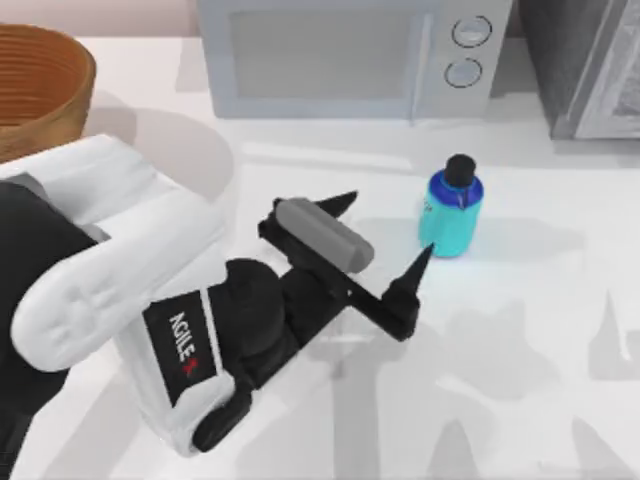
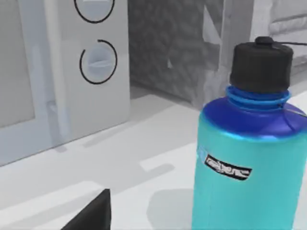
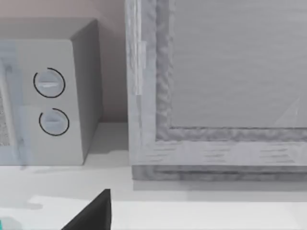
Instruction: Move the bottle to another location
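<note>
- Top view: the left arm comes in from the lower left of the frame, white shell with a black wrist, and takes up most of that side. Its left gripper sits about mid-frame with the two black fingers spread wide apart and nothing held between them. One fingertip points up toward the microwave, the other ends right next to the base of the bottle; can't really tell if it's touching.
- The bottle stands upright on the white table, a bit right of centre, cyan body with a black cap, just below the microwave, which runs along the top edge. A wicker basket sits in the upper left corner, and a grey textured box in the upper right.
- Left wrist view: the bottle is big in the right half of the frame, upright, blue shoulder, black cap, a small label on its body. The microwave's dials are in the upper left. A black finger pokes in at the bottom edge, left of the bottle and apart from it.
- Right wrist view: the microwave's dial side is on the left of the frame and the grey box takes up the right. A black finger of the right gripper shows at the bottom edge; can't tell how far open that one is.
</note>
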### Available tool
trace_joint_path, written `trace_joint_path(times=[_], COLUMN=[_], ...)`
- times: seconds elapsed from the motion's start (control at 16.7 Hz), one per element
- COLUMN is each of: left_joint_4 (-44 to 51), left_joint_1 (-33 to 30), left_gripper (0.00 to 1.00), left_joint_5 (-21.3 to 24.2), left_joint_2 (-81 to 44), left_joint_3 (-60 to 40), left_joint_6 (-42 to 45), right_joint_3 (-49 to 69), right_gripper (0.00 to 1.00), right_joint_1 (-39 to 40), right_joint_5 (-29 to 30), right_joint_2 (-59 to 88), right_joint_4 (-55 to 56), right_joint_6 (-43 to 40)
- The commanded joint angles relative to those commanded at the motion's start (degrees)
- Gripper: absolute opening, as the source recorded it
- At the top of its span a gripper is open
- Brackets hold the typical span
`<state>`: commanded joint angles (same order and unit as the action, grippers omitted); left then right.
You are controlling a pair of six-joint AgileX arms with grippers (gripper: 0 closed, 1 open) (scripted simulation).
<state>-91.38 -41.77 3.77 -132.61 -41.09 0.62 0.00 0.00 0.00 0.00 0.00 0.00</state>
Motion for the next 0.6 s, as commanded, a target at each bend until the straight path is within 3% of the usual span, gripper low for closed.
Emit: trace_joint_path(times=[0.6], left_joint_4=[-4.4], left_joint_1=[-1.7], left_gripper=[1.00], left_joint_5=[0.2], left_joint_2=[-6.2], left_joint_3=[-1.8], left_joint_6=[0.0], right_joint_3=[0.0], right_gripper=[1.00], right_joint_1=[0.0], right_joint_5=[0.0], right_joint_2=[0.0], right_joint_4=[0.0], right_joint_6=[0.0])
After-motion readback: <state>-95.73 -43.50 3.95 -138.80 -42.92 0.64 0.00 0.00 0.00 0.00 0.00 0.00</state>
